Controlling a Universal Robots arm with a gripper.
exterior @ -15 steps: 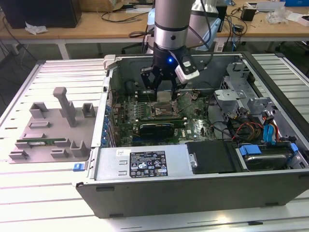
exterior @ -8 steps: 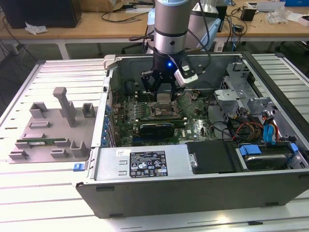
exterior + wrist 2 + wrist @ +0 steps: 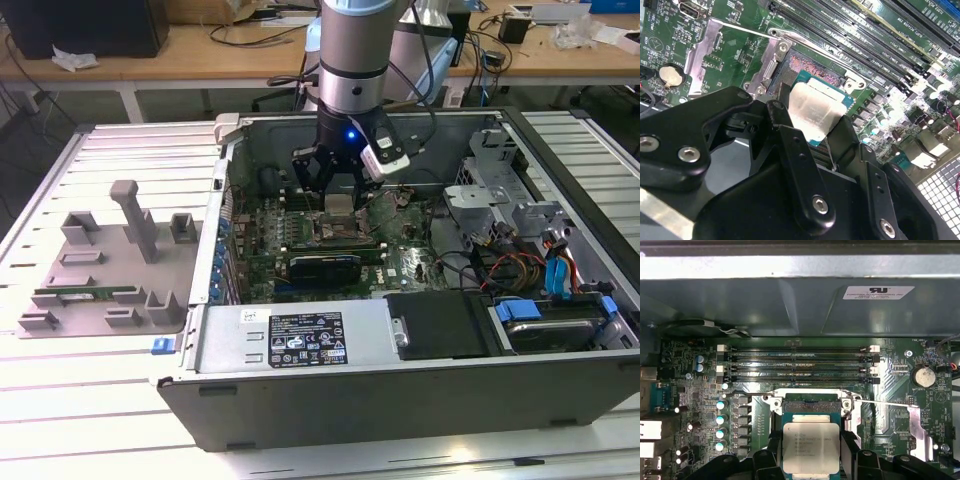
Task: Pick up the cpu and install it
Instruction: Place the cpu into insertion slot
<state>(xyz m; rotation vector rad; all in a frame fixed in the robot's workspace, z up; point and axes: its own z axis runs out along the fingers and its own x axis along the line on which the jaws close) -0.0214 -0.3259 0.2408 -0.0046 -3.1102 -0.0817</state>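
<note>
While the pincer (image 3: 811,454) clamps the cpu (image 3: 811,442) by two opposite edges, it hangs close above the open socket (image 3: 812,405).

Bright, even light washes out the slatted table (image 3: 90,420); glare whitens the cpu (image 3: 812,112) lid, while the computer case (image 3: 420,400) interior lies shadowed.

The cpu (image 3: 811,447) has a dull silver-grey top with faint dark print and a thin teal-green edge. The gripper (image 3: 340,196) is matt black, with a blue light (image 3: 350,135) glowing above it (blue again in the cables (image 3: 572,272) at the exterior view's right). The motherboard (image 3: 890,405) is dark green, dotted with teal-topped capacitors (image 3: 720,419) and a silvery coin battery (image 3: 922,375). Its memory slots (image 3: 800,360) are black with white latches. The case (image 3: 300,400) is grey, and the table (image 3: 100,430) is white and ribbed.
</note>
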